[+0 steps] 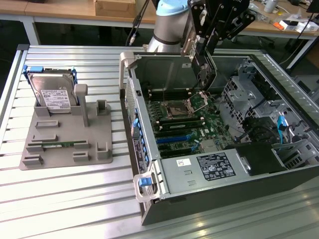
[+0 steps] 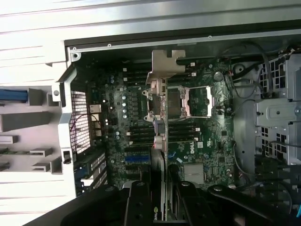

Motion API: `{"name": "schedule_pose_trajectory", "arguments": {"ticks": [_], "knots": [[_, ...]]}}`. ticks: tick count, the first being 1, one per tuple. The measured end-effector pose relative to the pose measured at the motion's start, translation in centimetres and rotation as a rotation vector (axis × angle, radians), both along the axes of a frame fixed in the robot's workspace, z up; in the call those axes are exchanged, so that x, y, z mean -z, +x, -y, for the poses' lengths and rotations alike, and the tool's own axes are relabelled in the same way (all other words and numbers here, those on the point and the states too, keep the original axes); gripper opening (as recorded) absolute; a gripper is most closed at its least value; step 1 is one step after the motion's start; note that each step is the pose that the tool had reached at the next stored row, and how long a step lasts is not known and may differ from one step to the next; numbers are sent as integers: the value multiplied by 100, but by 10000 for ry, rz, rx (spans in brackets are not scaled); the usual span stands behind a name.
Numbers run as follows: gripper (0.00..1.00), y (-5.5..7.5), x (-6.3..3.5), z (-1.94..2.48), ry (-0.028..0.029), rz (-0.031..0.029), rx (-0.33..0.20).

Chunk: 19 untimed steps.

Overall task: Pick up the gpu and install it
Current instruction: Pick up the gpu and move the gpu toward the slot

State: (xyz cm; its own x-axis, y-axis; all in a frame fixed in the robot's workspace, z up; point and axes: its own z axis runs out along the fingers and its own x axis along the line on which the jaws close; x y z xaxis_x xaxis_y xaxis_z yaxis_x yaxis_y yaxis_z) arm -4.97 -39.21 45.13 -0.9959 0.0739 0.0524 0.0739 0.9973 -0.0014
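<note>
**Figure: Graphics card held over the open case, not yet seated**

At the exterior view's left, a flat grey plastic holder point(image 1: 70, 129) serves as the parts rack. Its rear slot keeps a silver hard drive with a white label and blue frame point(image 1: 52, 94) standing on edge, and a low slot holds a narrow green memory stick point(image 1: 62, 145) lying flat.

Centre: the dark grey metal computer case point(image 1: 224, 199) lies on its side with the panel off, so the green motherboard point(image 1: 172, 127) faces up to me. In it are the square silver processor socket point(image 1: 177, 108) and, nearer the front, the blue expansion slots point(image 1: 174, 138).

Above the board, my black pincer point(image 2: 162, 209) is closed on the gpu point(image 2: 160, 141), a thin black card. One finger presses each flat face. The wrist view sees the card edge-on, its silver metal bracket point(image 2: 164, 63) at the far end. I judge that this grip leaves the connector edge free and pointing down at the board. The card hangs apart from the slots.

Front: a grey power supply with a black label point(image 1: 214, 167) and, at the right, a perforated metal drive cage point(image 1: 239, 94) fill the rest of the case.
</note>
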Motion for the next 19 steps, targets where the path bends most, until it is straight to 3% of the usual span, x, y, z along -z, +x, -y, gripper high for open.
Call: {"name": "schedule_pose_trajectory", "arguments": {"ticks": [8,19], "knots": [[25,227,15,0,0,-77,0],[25,446,33,0,-1,-144,1]]}}
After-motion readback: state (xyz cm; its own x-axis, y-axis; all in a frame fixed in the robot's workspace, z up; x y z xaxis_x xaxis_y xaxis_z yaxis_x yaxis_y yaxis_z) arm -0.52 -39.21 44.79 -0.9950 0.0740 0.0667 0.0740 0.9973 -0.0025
